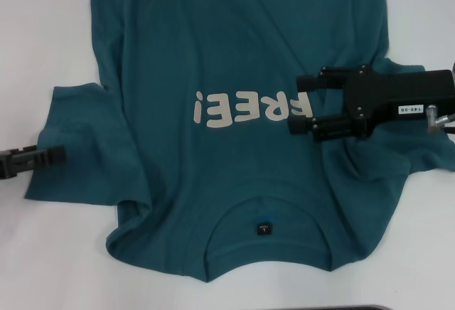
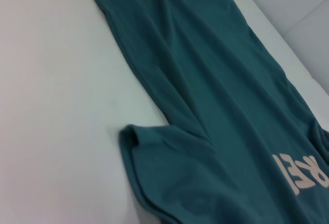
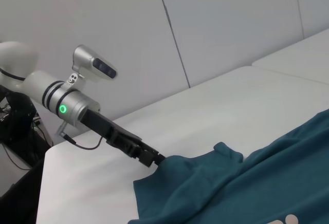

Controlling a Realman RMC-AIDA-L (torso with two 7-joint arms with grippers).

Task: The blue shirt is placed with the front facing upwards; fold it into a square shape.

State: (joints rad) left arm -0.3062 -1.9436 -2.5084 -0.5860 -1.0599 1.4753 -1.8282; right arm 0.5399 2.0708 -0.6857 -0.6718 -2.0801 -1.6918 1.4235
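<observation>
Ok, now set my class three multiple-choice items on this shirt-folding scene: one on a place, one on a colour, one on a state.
1. Where is the left gripper? A over the neck label; B at the edge of the blue shirt sleeve; C on the lettering.
2. What colour is the lettering? A black; B red; C cream.
3. How is the right gripper? A open above the shirt; B shut on the collar; C out of view.
Key: B, its tip meets the sleeve in the head view; C, "FREE!" reads cream on teal; A, its fingers stand apart beside the letters.
</observation>
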